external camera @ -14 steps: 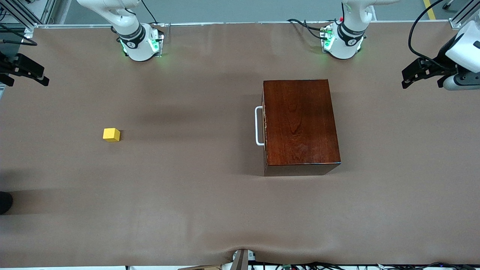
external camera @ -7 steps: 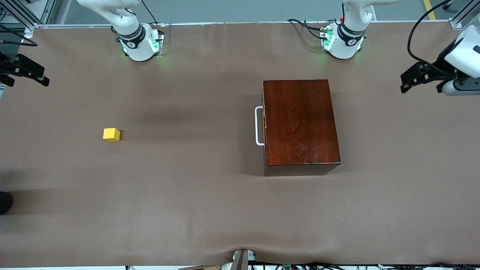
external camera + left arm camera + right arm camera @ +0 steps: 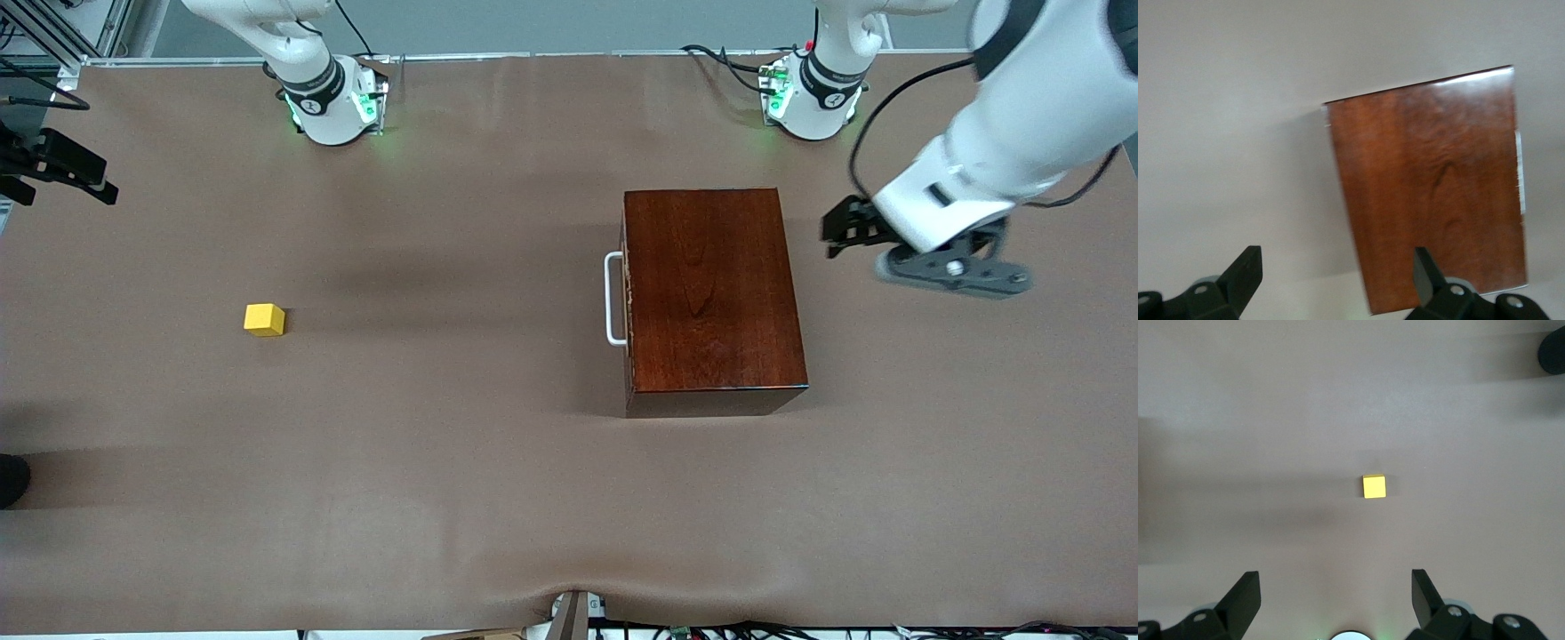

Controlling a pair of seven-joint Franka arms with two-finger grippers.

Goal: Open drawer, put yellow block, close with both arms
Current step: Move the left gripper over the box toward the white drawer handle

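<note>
The dark reddish-brown wooden box (image 3: 716,293) stands mid-table with its drawer pushed in. Only the drawer's white bar handle (image 3: 613,298) shows, facing the right arm's end of the table. The yellow block (image 3: 264,319) lies alone on the table toward the right arm's end. My left gripper (image 3: 840,233) hangs open over the table beside the box's side away from the handle. In the left wrist view the box (image 3: 1431,193) lies ahead of the open left gripper (image 3: 1336,270). My right gripper (image 3: 89,182) waits at the table's end, open (image 3: 1336,590) and empty, with the block (image 3: 1373,487) ahead of it.
Brown cloth (image 3: 462,462) covers the whole table. The two green-lit arm bases (image 3: 333,102) stand along the edge farthest from the front camera. A dark round object (image 3: 11,480) sits at the table's edge at the right arm's end.
The left arm has swung in from the table's end to beside the box, its gripper still open. The right arm, the block and the box have not moved.
</note>
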